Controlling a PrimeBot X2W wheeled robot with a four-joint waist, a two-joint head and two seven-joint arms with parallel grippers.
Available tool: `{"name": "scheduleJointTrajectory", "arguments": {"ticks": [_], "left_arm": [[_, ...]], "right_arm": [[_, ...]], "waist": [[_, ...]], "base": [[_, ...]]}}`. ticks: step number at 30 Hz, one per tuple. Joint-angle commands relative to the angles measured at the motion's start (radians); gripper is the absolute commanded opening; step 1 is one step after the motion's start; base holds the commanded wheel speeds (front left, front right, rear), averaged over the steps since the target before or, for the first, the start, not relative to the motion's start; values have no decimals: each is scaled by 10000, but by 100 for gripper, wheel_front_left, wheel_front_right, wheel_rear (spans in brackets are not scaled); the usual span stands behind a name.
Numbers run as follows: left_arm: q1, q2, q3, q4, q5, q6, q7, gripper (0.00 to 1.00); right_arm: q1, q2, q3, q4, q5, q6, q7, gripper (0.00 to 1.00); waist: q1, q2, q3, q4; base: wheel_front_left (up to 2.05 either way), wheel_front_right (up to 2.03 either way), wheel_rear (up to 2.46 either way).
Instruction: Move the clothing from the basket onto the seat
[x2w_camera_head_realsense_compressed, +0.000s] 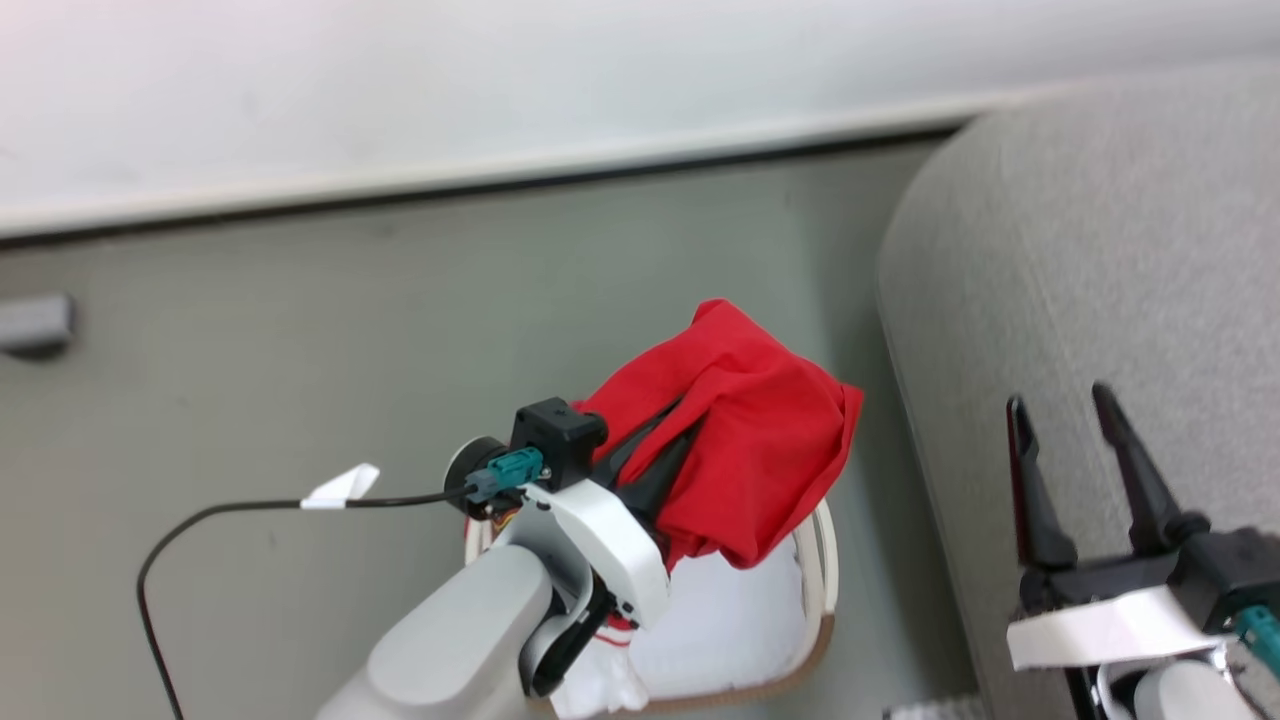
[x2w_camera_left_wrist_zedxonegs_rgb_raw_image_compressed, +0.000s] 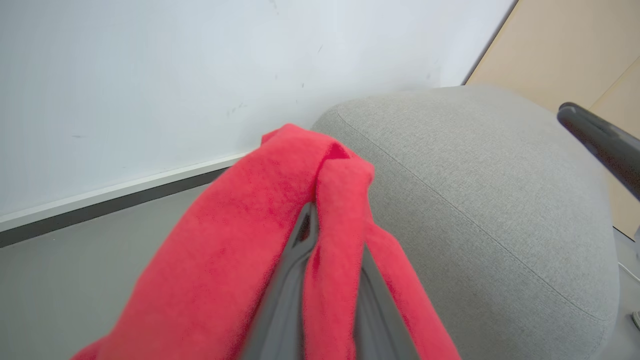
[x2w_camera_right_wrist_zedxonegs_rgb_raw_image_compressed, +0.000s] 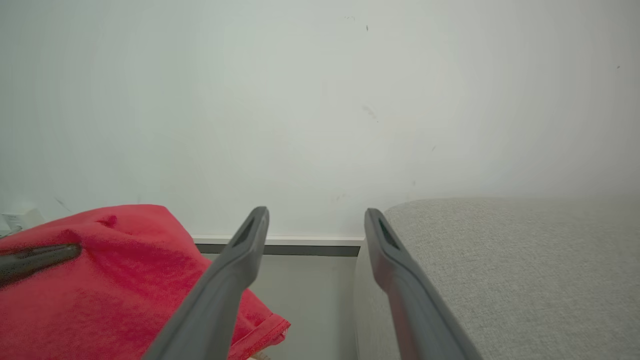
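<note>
- Left arm (x2w_camera_head_realsense_compressed: 470, 630) comes up from the lower middle of the head view. The pale forearm slants toward the upper right, and the wrist sits over the basket (x2w_camera_head_realsense_compressed: 818, 590).
- Left gripper (x2w_camera_head_realsense_compressed: 685, 435) — fingers drawn close together and clamped on a fold of the clothing (x2w_camera_head_realsense_compressed: 760, 450). Red fabric bunches around both fingers, but one tip still shows.
- The clothing is a loose red bunch held up above the basket, near its far rim. I cannot tell whether the hem touches the rim. It is beside the seat (x2w_camera_head_realsense_compressed: 1100, 250) but apart from it.
- Left wrist view: a red strip runs between the two dark fingers and more cloth falls away to the left. The seat's rounded corner and seam lie just beyond.
- The basket stands on the grey floor (x2w_camera_head_realsense_compressed: 300, 350), near the seat's edge. Its white lining (x2w_camera_head_realsense_compressed: 720, 620) shows inside, and the brown rim band shows at the bottom.
- Right gripper (x2w_camera_head_realsense_compressed: 1058, 400) — fingers spread wide with nothing between them. It is poised over the seat at the lower right, tips pointing toward the wall (x2w_camera_head_realsense_compressed: 500, 80).
- Right wrist view: seat on the right, red clothing on the left, with one finger of the left gripper lying across it.
- A black cable (x2w_camera_head_realsense_compressed: 200, 520) with a white tag loops away from the left wrist.
</note>
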Motion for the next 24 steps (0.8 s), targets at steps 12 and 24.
{"name": "scheduleJointTrajectory", "arguments": {"ticks": [12, 24], "left_arm": [[970, 853, 278, -1724, -552, 566, 669, 0], [1449, 1529, 135, -3445, -689, 737, 1437, 0]], "right_arm": [[1418, -37, 268, 639, -339, -21, 4, 100], [773, -1402, 2439, 882, 443, -21, 4, 100]], "waist": [[3, 0, -2775, 378], [3, 0, -3241, 406]], "base": [[0, 0, 0], [0, 0, 0]]}}
